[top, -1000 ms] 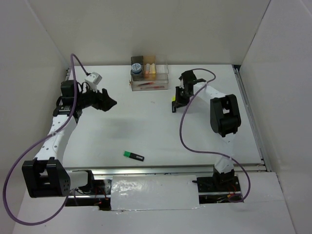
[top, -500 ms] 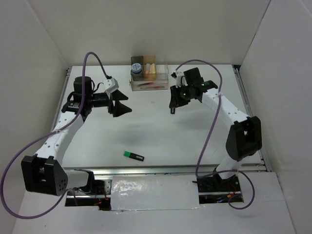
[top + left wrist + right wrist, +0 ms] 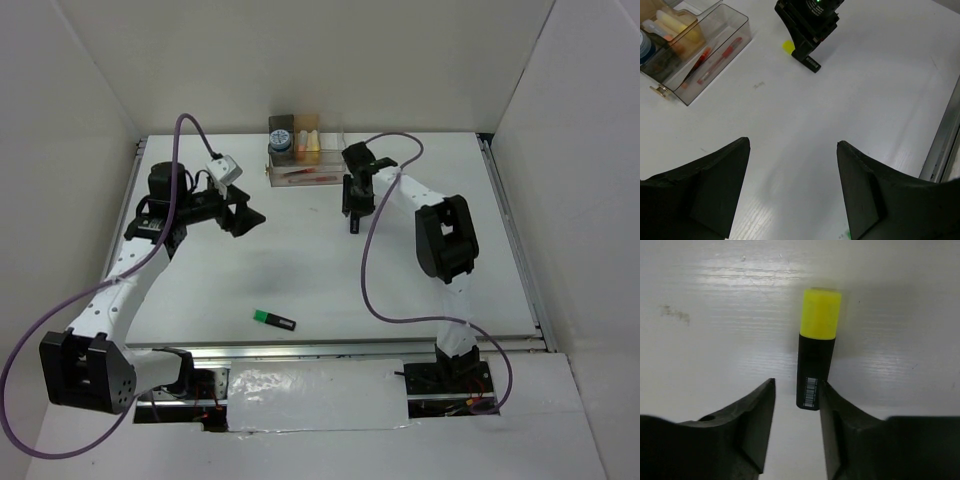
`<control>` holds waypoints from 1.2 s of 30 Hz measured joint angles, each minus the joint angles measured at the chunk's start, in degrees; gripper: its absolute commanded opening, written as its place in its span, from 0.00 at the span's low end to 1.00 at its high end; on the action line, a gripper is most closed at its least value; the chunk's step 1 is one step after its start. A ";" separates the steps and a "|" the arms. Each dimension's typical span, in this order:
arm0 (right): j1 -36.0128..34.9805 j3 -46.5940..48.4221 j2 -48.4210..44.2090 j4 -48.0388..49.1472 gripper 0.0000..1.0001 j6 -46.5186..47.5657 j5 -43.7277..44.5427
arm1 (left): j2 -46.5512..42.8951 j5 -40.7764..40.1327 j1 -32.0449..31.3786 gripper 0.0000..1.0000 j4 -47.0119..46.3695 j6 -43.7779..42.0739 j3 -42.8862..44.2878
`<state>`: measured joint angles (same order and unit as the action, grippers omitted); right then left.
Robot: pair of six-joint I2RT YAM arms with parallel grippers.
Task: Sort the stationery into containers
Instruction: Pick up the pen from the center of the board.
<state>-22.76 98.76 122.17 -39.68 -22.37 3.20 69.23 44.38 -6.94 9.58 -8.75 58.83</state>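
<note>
Left gripper [image 3: 245, 214] hangs wide open and empty over the left half of the tabletop [image 3: 300, 260], nearer centre than a second ago. Green highlighter [image 3: 273, 319] lies near the front edge. Beside the organiser [image 3: 305, 172] at the far edge, the right gripper [image 3: 797, 385] is part open and grips nothing. It straddles the butt of the yellow highlighter [image 3: 815, 365] – long axis pointing straight ahead – and its elbow has folded inward.

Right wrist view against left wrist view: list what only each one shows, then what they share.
Right wrist only: the barcode on the yellow-capped highlighter, its black body between parted fingers. Left wrist only: the clear organiser, red pens in its front tray, and the left gripper, open and empty. Both: the right gripper, the highlighter's yellow cap, the white table.
</note>
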 measured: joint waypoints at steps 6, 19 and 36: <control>-1.33 1.90 4.28 -2.21 0.53 -2.16 5.73 | -1.36 -2.29 0.02 0.83 0.33 -0.04 -0.68; -1.09 2.10 5.33 -3.72 0.44 -3.28 5.22 | -1.84 -3.74 0.04 0.84 0.68 0.02 -1.84; -3.26 -8.28 -1.75 0.48 0.00 8.59 -0.52 | 3.32 1.57 3.26 0.82 0.07 8.94 -1.84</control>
<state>-26.02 90.48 120.42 -39.20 -13.78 2.68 72.55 45.95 -3.68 9.65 0.19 56.99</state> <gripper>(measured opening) 0.357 0.832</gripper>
